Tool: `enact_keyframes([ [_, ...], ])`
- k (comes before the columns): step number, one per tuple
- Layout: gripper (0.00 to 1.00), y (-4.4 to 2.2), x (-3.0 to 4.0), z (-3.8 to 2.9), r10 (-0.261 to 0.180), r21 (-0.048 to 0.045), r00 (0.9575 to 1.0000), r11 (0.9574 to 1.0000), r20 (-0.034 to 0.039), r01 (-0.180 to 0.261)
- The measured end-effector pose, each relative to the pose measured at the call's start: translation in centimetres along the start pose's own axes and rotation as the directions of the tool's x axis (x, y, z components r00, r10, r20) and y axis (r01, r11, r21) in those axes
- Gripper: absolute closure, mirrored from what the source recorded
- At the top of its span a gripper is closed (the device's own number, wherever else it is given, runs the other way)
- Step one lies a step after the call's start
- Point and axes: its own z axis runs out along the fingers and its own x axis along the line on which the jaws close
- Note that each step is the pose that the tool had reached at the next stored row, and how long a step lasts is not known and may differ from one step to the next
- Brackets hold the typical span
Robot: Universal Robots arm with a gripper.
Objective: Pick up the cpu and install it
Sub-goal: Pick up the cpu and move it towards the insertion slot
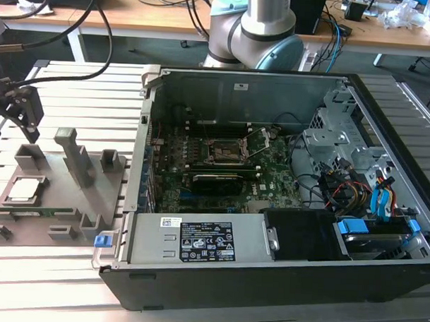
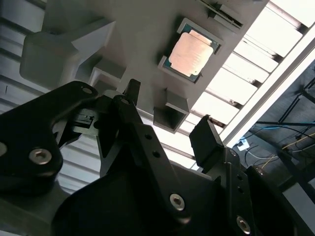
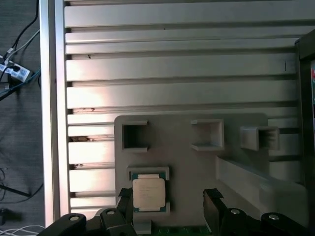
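Observation:
The cpu (image 1: 24, 190), a small square chip with a silver-grey top, lies flat in a recess at the exterior view's left end of the grey plastic tray (image 1: 67, 198). My black gripper (image 1: 27, 126) hangs above and slightly behind the chip, apart from it. In the second wrist view the cpu (image 2: 191, 53) sits beyond the open gripper (image 2: 170, 110), nothing between the fingers. The first wrist view shows the cpu (image 3: 148, 192) beside one fingertip (image 3: 124, 195), off the gripper's (image 3: 168, 199) centre line. The motherboard socket (image 1: 226, 153) stands with its metal frame inside the case.
The open computer case (image 1: 268, 262) fills the middle and the exterior view's right, with drives and cables inside. The tray carries upright posts (image 1: 74, 156) and square pockets (image 3: 134, 135). The arm's base (image 1: 258, 32) stands behind the case. Everything rests on a slatted aluminium table (image 3: 172, 69).

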Motion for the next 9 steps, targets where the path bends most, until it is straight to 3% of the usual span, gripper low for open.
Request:
enact_keyframes([
  [9,0.32,-0.03,0.01,0.98,0.0,0.0,1.0,1.0,0.0,0.0],
])
